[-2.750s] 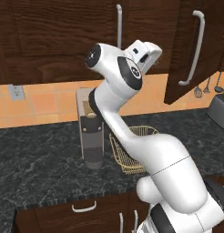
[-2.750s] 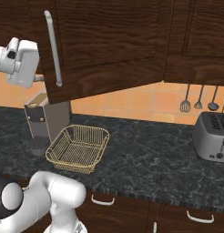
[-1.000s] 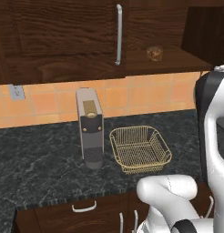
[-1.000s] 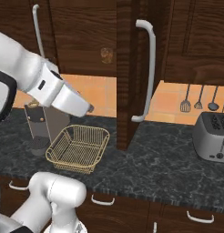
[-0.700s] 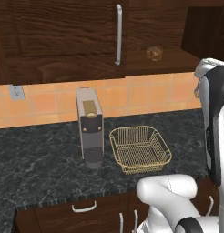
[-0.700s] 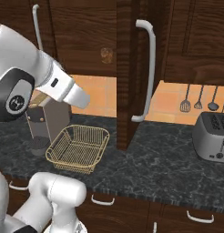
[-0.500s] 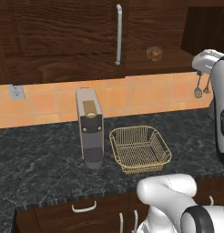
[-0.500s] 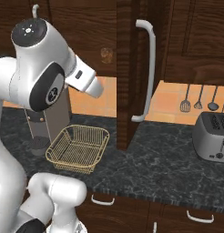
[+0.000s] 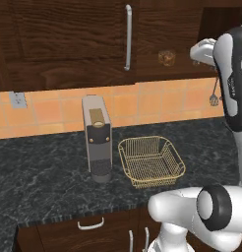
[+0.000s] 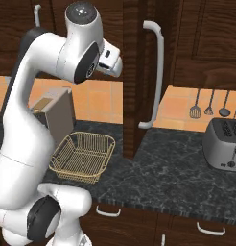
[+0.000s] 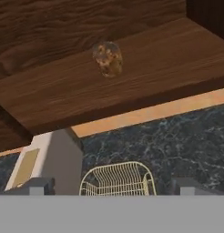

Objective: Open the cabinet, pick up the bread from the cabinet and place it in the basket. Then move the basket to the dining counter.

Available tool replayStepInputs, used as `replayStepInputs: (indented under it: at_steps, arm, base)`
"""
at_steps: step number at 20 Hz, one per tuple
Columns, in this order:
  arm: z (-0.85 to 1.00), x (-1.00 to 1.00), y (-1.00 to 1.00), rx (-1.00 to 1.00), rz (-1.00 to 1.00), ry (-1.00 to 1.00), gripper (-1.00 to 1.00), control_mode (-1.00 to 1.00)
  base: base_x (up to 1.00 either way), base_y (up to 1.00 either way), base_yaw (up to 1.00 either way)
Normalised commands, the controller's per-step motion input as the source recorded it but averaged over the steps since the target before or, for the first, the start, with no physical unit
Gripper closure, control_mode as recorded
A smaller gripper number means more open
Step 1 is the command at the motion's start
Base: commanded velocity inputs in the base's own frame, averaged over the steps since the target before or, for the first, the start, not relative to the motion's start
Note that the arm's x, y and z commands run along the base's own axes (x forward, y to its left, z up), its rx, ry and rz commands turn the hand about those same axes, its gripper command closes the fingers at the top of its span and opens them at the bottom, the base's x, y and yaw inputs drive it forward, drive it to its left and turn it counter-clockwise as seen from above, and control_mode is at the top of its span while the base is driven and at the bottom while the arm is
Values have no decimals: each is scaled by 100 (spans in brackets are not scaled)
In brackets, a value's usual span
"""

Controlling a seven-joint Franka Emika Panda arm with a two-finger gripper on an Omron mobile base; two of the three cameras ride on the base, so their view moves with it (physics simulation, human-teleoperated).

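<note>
Cabinet [image 10: 139,72] door swung open, bread [image 11: 107,58] on its shelf, gripper [image 11: 111,185] jaws apparently wide apart, empty, basket [image 9: 150,161] below

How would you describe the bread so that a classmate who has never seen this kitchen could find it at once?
Look inside the open dark wood cabinet above the black speckled counter. On its bare shelf sits the bread, above the golden wire basket. It is a small, rounded, brown lump, the one item on that shelf.
</note>
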Motion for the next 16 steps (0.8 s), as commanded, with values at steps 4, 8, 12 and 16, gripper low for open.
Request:
replayStepInputs:
  at_steps: [4, 8, 12, 16]
  arm:
    - [-13, 100, 44, -22, 9, -4, -100, -100]
    - [-1, 97, 6, -12, 1, 0, -100, -100]
    - [-7, 86, 0, -7, 0, 0, -100, -100]
    - [-20, 50, 1, -3, 0, 0, -100, -100]
  base:
    - [0, 0, 0]
    - [0, 0, 0]
    - [0, 0, 0]
    - [0, 0, 0]
